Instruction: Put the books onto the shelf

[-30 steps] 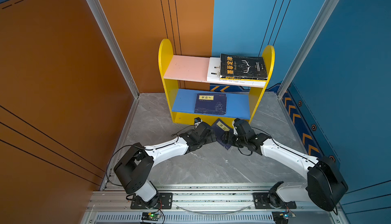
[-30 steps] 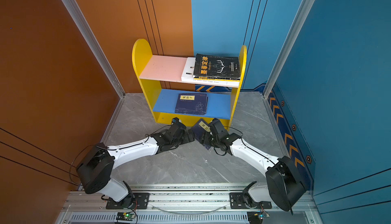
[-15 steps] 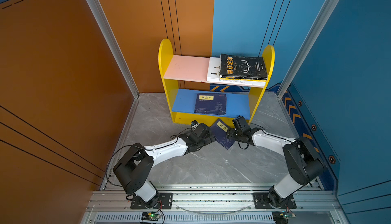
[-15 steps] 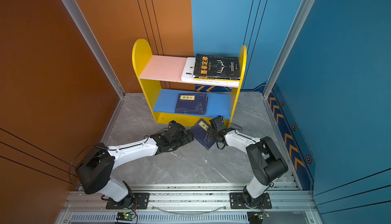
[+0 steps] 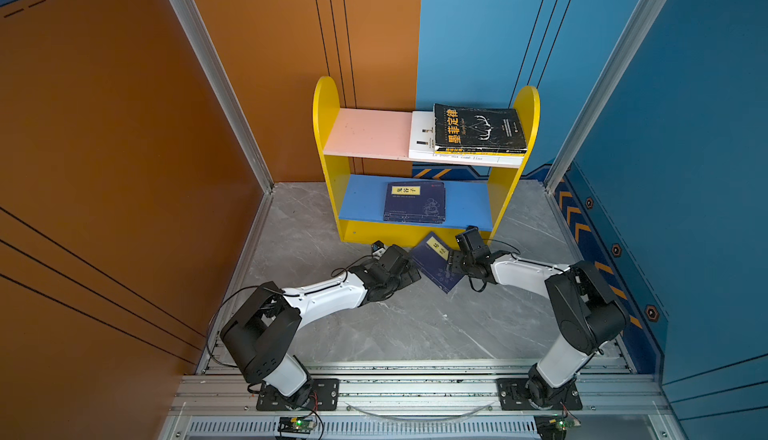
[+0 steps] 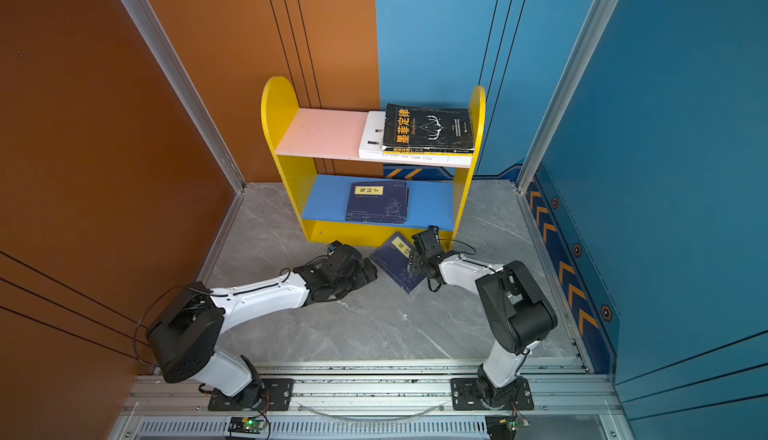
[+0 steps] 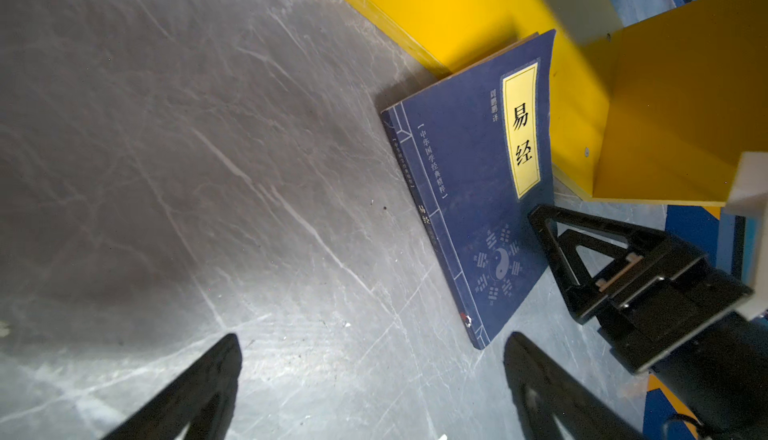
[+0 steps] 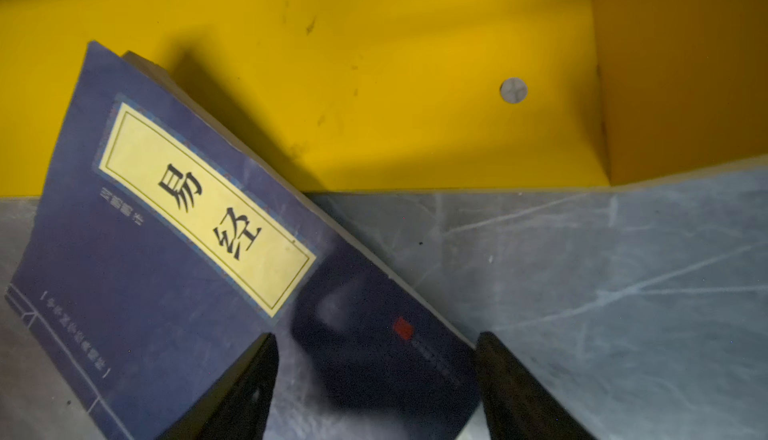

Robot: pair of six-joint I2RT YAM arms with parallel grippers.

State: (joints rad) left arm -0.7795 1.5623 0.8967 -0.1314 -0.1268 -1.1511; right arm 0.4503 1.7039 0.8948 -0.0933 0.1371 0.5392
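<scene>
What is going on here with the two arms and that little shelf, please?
Two robot arms are shelving books. Most are already on the shelf: a black book atop a stack on the pink board, navy books on the blue board. One navy book lies on the floor, its far end propped against the shelf's yellow base. The right hand is open over its edge, and the left hand, also open, waits beside it without touching.

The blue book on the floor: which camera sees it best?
The left wrist view: the navy book shows nearly its whole cover there, sharp. The right wrist view shows its yellow label close, but crops the cover and blurs one end. Both top views show it small.
</scene>
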